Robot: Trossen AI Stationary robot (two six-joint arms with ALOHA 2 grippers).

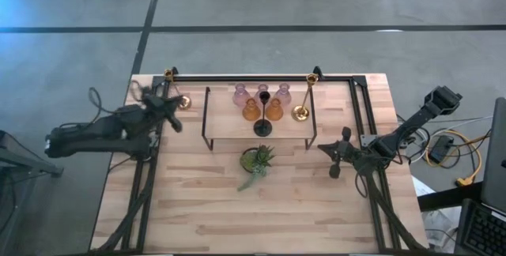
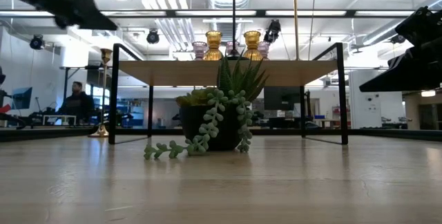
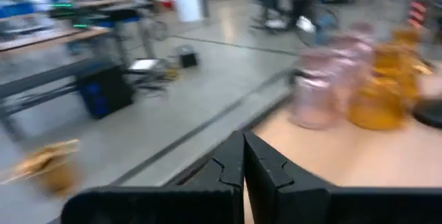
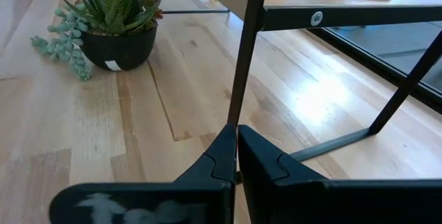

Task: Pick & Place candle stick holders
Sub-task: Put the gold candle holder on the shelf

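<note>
On the wooden shelf (image 1: 229, 126), three pink candle stick holders (image 1: 262, 92) and two amber ones (image 1: 262, 111) stand in a cluster. A black one (image 1: 262, 126) and a brass one (image 1: 301, 113) stand beside them. Another brass holder (image 1: 183, 102) stands on the table, left of the shelf. My left gripper (image 1: 178, 123) hovers shut and empty near that brass holder. Its wrist view shows the pink holders (image 3: 314, 92) and the amber holders (image 3: 380, 99) blurred ahead. My right gripper (image 4: 237, 156) is shut and empty, low, just in front of the shelf's right front leg (image 4: 245, 58).
A small green potted plant (image 1: 257, 161) stands on the table in front of the shelf, trailing a strand toward the near edge. Black rails (image 1: 360, 106) run along the table's far and right sides. Bare wood lies near the front edge (image 1: 253, 224).
</note>
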